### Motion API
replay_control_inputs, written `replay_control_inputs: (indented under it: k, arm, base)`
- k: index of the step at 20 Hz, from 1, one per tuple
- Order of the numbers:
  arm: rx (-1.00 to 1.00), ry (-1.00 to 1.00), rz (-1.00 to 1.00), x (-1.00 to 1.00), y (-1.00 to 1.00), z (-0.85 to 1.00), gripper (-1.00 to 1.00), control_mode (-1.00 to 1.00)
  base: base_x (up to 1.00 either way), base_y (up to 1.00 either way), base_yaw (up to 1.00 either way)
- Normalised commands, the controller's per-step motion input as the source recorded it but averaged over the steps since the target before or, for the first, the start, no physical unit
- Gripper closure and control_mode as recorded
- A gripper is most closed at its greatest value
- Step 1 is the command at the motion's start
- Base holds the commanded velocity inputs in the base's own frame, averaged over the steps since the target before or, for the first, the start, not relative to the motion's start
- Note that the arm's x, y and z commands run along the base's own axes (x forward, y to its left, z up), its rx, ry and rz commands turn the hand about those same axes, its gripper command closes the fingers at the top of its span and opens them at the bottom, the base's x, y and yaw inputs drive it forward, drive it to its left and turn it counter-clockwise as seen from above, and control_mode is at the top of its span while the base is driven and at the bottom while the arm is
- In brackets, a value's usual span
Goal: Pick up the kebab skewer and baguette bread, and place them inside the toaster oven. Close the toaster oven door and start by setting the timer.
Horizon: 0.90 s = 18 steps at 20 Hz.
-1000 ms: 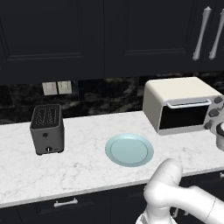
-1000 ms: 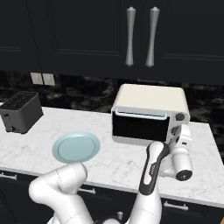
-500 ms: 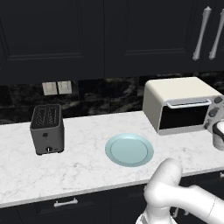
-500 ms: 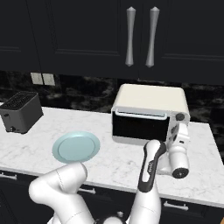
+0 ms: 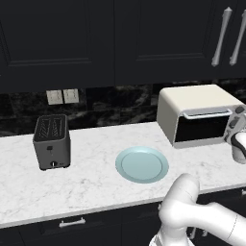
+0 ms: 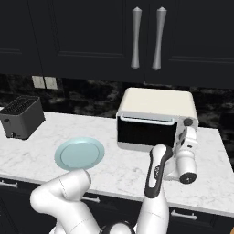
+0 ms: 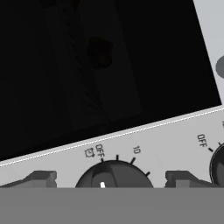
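the gripper [image 7: 109, 177] stands released at the right panel of the toaster oven [image 6: 157, 118], a finger [image 7: 37, 178] on each side of a dark knob [image 7: 113, 175]. the toaster oven door [image 6: 145, 132] is shut. open counter [image 5: 91, 178] surrounds the plate [image 5: 142, 164].

On the table [image 5: 96, 185] we find the toaster [image 5: 52, 141] at the left, the plate [image 5: 142, 164] near the middle toward the front edge, and the toaster oven [image 5: 197, 114] at the right, set back toward the wall. The toaster oven door [image 6: 145, 132] faces forward, with its handle [image 6: 147, 120] along its top edge. Wall outlets [image 5: 63, 96] sit behind and just above the toaster. Cabinets [image 6: 146, 39] hang over the toaster oven. In the hand view, a timer knob [image 7: 113, 174] lies between the two fingers [image 7: 35, 179], on the panel beside the door glass.
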Motion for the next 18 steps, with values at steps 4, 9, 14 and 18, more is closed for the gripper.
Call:
replay_control_inputs:
  k: [4, 9, 14, 18]
  arm:
    - [0.0, 0.0, 0.0, 0.0, 0.0, -0.01, -1.0, -1.0]
    - [0.0, 0.0, 0.0, 0.0, 0.0, 0.0, -1.0, -1.0]
    - [0.0, -0.01, 0.0, -0.04, 0.0, 0.0, -1.0, -1.0]
    - [0.0, -0.01, 0.0, 0.0, 0.0, 0.0, -1.0, -1.0]
  base:
    - [0.0, 0.0, 0.0]
    - [0.0, 0.0, 0.0]
    - [0.0, 0.0, 0.0]
    - [0.0, 0.0, 0.0]
